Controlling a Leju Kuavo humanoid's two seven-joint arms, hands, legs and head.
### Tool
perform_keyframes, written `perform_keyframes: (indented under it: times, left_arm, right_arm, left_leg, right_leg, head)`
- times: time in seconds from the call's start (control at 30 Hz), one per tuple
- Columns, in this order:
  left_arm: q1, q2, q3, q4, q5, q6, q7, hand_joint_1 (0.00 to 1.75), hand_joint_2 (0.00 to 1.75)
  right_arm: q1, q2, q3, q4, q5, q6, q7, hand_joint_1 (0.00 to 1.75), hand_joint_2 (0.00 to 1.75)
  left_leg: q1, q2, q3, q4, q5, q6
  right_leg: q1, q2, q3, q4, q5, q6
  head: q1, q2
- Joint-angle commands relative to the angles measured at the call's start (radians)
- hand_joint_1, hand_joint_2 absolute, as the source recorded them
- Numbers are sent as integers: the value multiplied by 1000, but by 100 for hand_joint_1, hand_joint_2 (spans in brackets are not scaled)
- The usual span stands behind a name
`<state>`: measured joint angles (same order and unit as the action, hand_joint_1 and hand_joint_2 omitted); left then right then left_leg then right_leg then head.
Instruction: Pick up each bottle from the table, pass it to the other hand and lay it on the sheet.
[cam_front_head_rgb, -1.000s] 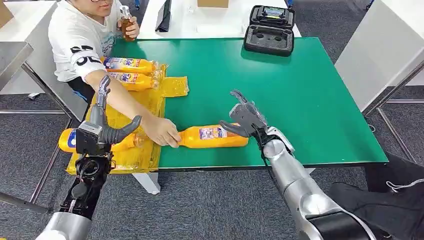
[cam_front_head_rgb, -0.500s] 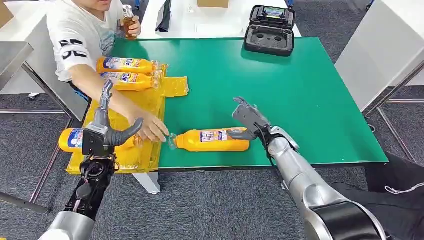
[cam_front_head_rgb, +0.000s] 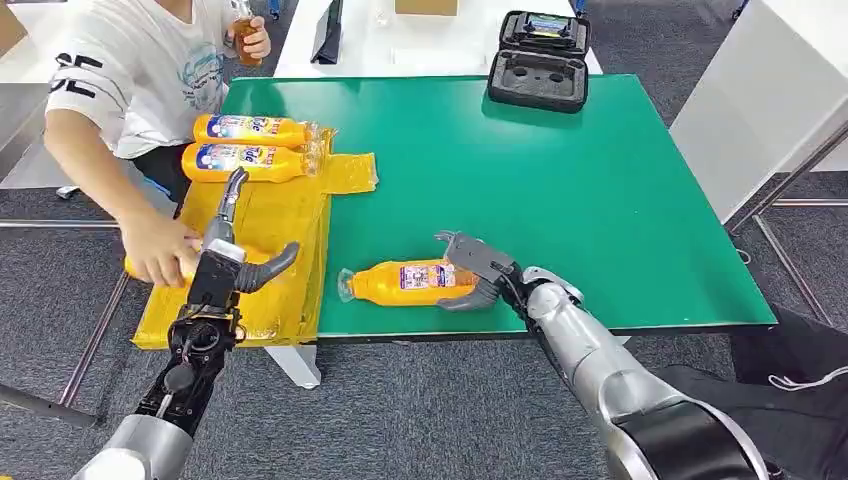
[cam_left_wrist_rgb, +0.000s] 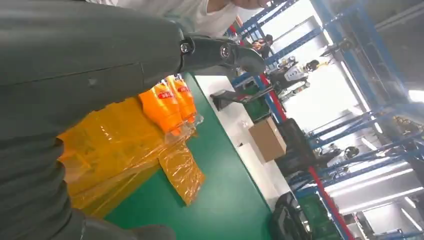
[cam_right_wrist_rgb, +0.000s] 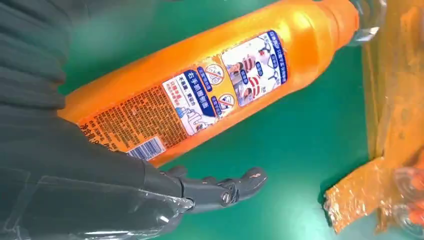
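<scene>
An orange bottle (cam_front_head_rgb: 405, 282) (cam_right_wrist_rgb: 200, 95) lies on its side near the front edge of the green table (cam_front_head_rgb: 600, 180), cap toward the yellow sheet (cam_front_head_rgb: 270, 230). My right hand (cam_front_head_rgb: 470, 272) straddles its base end, fingers (cam_right_wrist_rgb: 220, 187) arched over it and thumb on the near side, not closed on it. My left hand (cam_front_head_rgb: 235, 265) hovers open above the sheet's near part. Two more orange bottles (cam_front_head_rgb: 250, 130) (cam_front_head_rgb: 245, 160) (cam_left_wrist_rgb: 167, 102) lie side by side at the sheet's far end. A person's hand (cam_front_head_rgb: 160, 250) holds another bottle at the sheet's left edge.
The person in a white T-shirt (cam_front_head_rgb: 130, 70) sits at the table's far left corner and holds a small bottle (cam_front_head_rgb: 245, 30) in the other hand. A black open case (cam_front_head_rgb: 540, 60) stands at the far edge. A white table (cam_front_head_rgb: 770, 90) is to the right.
The person's hand let go of the table bottle and drew back to the bottle at the sheet's left edge. My right hand came down around the table bottle's base end.
</scene>
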<state>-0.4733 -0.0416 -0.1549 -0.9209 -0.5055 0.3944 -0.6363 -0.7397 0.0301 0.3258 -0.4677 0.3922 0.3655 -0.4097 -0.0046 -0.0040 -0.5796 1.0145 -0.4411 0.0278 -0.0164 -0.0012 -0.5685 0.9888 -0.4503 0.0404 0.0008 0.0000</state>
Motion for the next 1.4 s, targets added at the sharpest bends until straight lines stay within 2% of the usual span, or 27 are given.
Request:
perform_keyframes:
  times: [0.03, 0.27, 0.67, 0.9, 1.03, 1.4]
  left_arm:
    - [-65, 16, -37, 91, -7, 3, 11, 0, 175]
    - [-51, 16, -32, 89, -5, 10, 18, 0, 175]
    - [-50, 16, -32, 90, -5, 11, 18, 0, 175]
    - [-44, 17, -18, 104, 7, 18, 14, 0, 175]
    - [-44, 15, -20, 101, 2, 18, 16, 0, 175]
    - [-62, 10, -25, 90, -4, 7, 31, 0, 175]
  right_arm:
    - [-71, 8, 108, 86, 6, 20, 38, 0, 175]
    - [-120, -13, 150, 120, 11, 27, 101, 0, 175]
    - [-124, -16, 150, 121, 10, 31, 102, 0, 175]
    - [-196, -9, 230, 148, 57, 58, 176, 0, 175]
    - [-212, -2, 230, 153, 40, 98, 180, 0, 175]
    - [-259, -1, 329, 168, 98, 141, 236, 0, 175]
  left_leg:
    - [1, 0, 1, 1, 0, -2]
    - [1, 0, 0, 1, 0, -2]
    - [1, 0, 1, 0, 0, -2]
    - [1, 1, 0, 1, 0, -2]
    - [1, 2, 0, 1, -1, -2]
    - [1, 0, -1, 1, 0, -1]
  right_leg:
    - [1, 0, 1, 0, 0, -2]
    - [1, 0, 1, 0, 0, -2]
    - [1, -1, 1, 0, 0, -2]
    - [1, 1, 0, 1, 0, -2]
    - [1, 2, 0, 1, 0, -2]
    - [1, 0, -1, 1, 0, -1]
  head:
    - [0, 0]
    - [0, 0]
    - [0, 0]
    - [0, 0]
    - [0, 0]
    - [0, 0]
